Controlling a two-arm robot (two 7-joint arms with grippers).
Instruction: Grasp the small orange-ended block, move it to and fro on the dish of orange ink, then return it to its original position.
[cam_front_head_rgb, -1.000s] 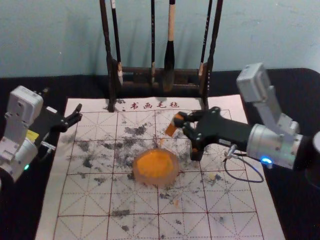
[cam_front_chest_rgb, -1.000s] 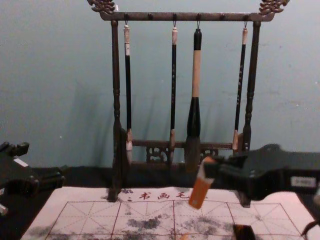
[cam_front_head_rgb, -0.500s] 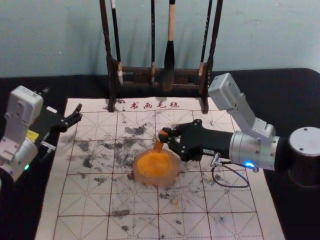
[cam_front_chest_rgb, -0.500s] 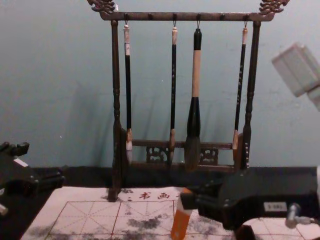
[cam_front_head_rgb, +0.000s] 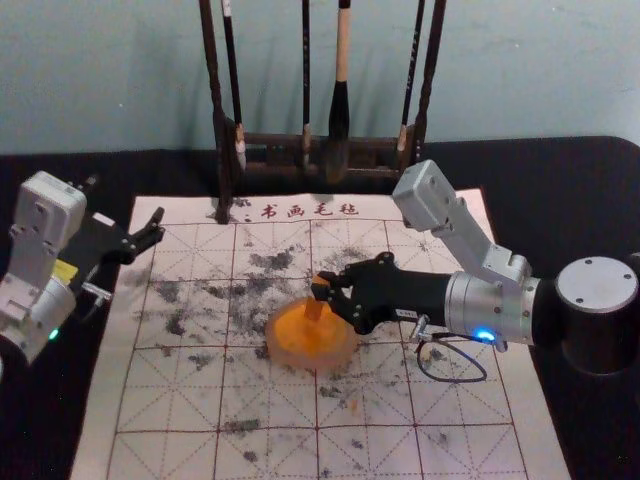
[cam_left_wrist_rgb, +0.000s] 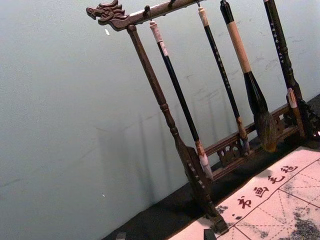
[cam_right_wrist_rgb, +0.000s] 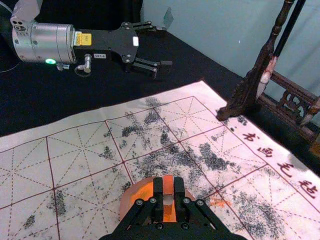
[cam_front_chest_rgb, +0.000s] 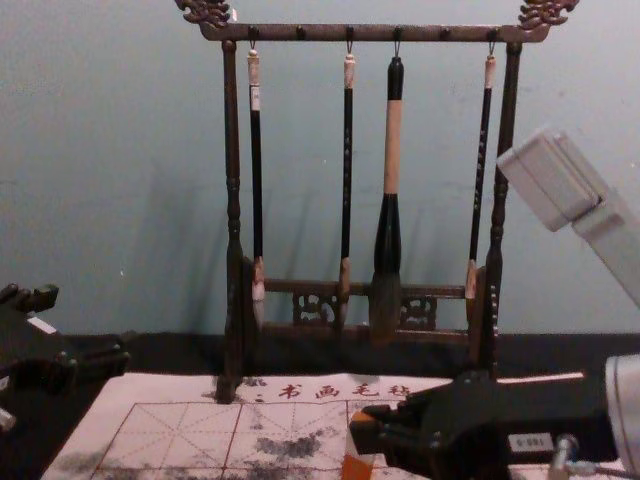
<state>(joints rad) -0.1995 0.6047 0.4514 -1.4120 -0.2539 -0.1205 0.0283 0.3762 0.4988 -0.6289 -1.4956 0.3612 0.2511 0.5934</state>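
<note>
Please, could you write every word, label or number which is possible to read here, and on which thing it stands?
"书画毛毡": on the upper margin of the mat.
White label on the right arm: too small to read surely.
White label and yellow label on the left arm: also too small.
Small characters on some hanging brushes: not readable.

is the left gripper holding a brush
No, the left gripper has its fingers spread wide with nothing between them.
</note>
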